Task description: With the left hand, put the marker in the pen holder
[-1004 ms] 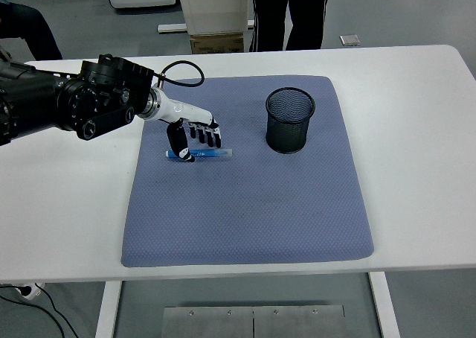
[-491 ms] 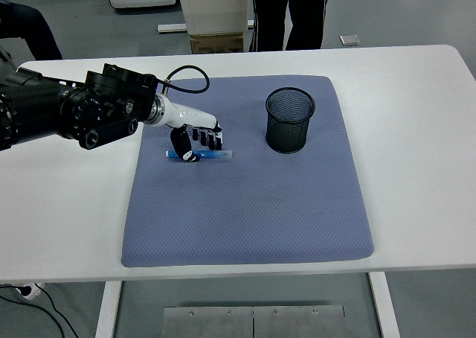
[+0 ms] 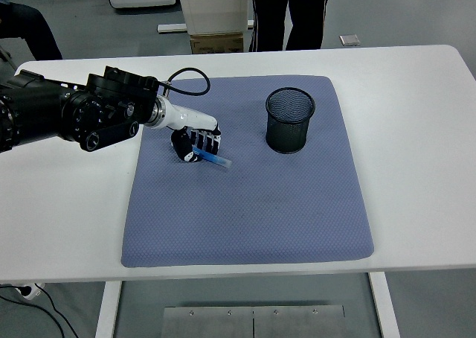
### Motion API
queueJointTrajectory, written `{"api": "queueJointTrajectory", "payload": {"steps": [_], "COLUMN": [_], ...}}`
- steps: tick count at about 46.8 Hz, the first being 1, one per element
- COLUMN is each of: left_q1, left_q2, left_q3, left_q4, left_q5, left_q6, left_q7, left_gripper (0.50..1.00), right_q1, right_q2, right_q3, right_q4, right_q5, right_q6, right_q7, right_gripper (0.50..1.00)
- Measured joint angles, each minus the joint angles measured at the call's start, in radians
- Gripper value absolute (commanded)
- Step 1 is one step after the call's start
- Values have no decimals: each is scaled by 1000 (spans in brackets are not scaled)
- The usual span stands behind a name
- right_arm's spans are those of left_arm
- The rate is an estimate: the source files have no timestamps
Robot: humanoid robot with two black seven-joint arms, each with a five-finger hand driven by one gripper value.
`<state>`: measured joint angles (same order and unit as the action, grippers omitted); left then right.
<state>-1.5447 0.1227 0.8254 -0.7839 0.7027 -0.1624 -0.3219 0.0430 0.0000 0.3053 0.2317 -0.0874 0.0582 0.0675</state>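
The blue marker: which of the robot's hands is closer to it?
Left. The left hand is curled around the marker on the mat; the right hand is out of view.

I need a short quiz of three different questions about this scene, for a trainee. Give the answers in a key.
1. True or false: the blue marker already stands inside the black mesh pen holder.
2. Which hand grips the marker? A) the left hand B) the right hand C) a person's hand
3. Fill in: the pen holder stands on the blue-grey ___.

Key: 1. False; the holder is apart from the marker, to its right. 2. A. 3. mat.
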Motion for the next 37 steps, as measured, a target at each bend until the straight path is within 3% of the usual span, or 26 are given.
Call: {"api": "queueJointTrajectory", "payload": {"steps": [24,33,37], "left_q1": [-7,-10,-10], "left_q2": [5,9,9], "left_q3": [-1,-4,-5], "left_q4": [0,0,0], "left_q5": [-2,-3,-3], "left_q6": [-5,-4,-4], "left_q7": [-2,-2,-4], "left_gripper": [502,505,531], "right_q1": [0,0,0], "right_q2": [0,0,0], "right_q3": [0,0,0], "right_q4": [0,0,0], "right_q5": [0,0,0], "right_q6": [0,0,0], "right_q7": [0,0,0], "right_gripper": [1000,1000,1000]}}
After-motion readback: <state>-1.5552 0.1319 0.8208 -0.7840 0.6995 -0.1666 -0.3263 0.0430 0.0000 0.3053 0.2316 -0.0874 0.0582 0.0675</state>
